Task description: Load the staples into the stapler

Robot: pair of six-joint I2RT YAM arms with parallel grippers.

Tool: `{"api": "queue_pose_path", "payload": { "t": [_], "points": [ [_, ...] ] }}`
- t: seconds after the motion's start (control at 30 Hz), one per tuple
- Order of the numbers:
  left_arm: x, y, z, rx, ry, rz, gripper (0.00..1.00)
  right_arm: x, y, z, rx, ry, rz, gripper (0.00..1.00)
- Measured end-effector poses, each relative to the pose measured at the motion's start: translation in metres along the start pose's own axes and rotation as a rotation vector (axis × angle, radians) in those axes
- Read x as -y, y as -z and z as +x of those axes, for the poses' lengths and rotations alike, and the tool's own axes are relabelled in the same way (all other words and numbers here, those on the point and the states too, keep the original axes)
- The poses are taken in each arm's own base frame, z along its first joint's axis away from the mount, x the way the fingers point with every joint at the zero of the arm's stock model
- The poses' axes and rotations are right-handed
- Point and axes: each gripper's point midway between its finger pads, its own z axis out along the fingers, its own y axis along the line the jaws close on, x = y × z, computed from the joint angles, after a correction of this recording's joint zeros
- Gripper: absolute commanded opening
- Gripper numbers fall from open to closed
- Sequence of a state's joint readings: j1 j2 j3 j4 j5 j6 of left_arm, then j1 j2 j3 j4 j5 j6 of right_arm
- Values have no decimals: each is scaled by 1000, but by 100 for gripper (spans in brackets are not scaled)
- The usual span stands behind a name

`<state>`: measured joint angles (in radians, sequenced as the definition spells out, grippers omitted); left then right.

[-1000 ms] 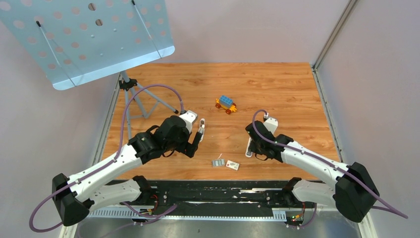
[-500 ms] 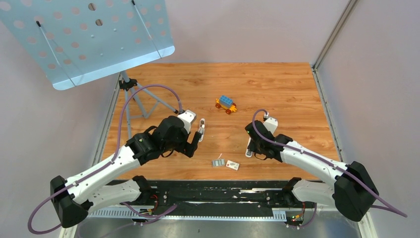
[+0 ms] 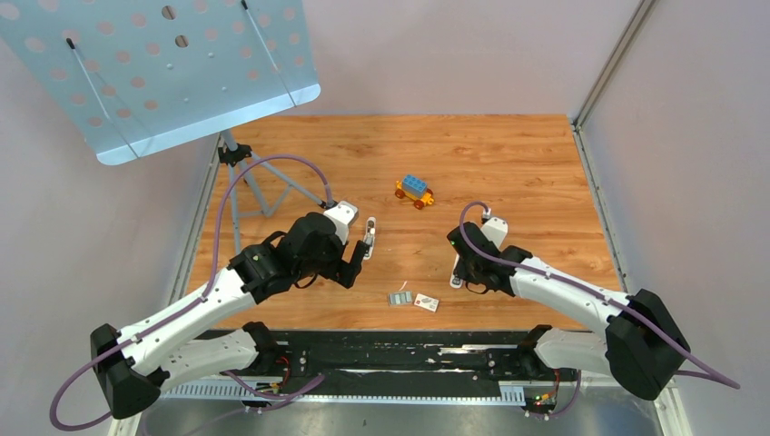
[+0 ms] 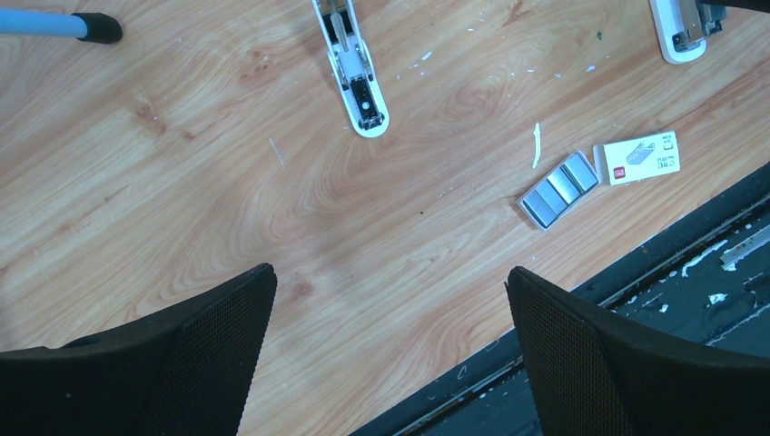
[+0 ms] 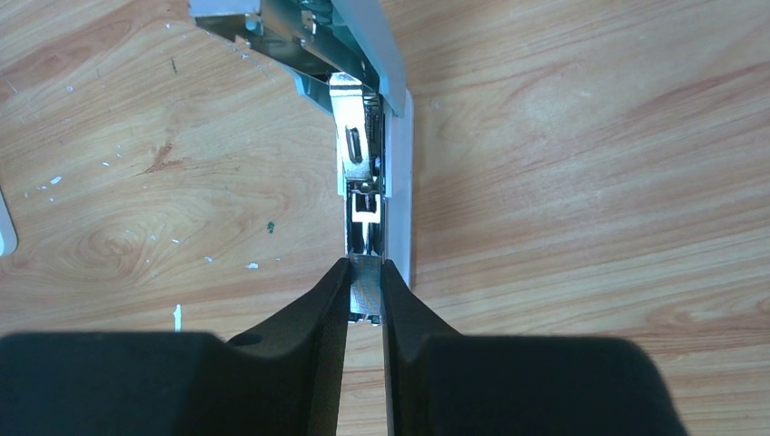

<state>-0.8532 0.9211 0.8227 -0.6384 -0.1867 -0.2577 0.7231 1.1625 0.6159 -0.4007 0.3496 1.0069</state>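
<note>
Most of the staples [image 4: 558,189] lie flat on the wooden table [image 3: 508,154] near its front edge, a small grey ribbed rectangle between the two arms and held by neither. Just to their right, close by but not clearly touching, lies a small white printed box [image 4: 638,158], and a thin white sliver rests on the wood just behind them. The stapler [image 5: 363,163] lies to the right of the staples and a little farther back, swung open, with its white base on the table and its metal channel exposed. The right gripper [image 5: 366,268] is clenched on a short strip of staples at the near end of that channel, its two black fingers almost together around it. A second white stapler [image 4: 354,73], also open, lies on the left half of the table, well apart from the staples. The left gripper [image 4: 390,345] hovers over bare wood short of this second stapler, its fingers spread wide and grasping nothing. Farther back, near the middle of the table, stands a small toy car of coloured bricks [image 3: 414,191], and a perforated music stand [image 3: 154,73] rises over the far left corner.
</note>
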Motion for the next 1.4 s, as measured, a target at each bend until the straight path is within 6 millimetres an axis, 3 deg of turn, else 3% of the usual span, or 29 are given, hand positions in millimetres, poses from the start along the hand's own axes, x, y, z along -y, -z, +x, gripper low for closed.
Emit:
{"api": "queue_pose_path", "payload": {
  "t": [1.4],
  "points": [
    [-2, 5, -3, 27, 5, -3, 100, -2, -2, -4, 20, -2, 4, 20]
  ]
}}
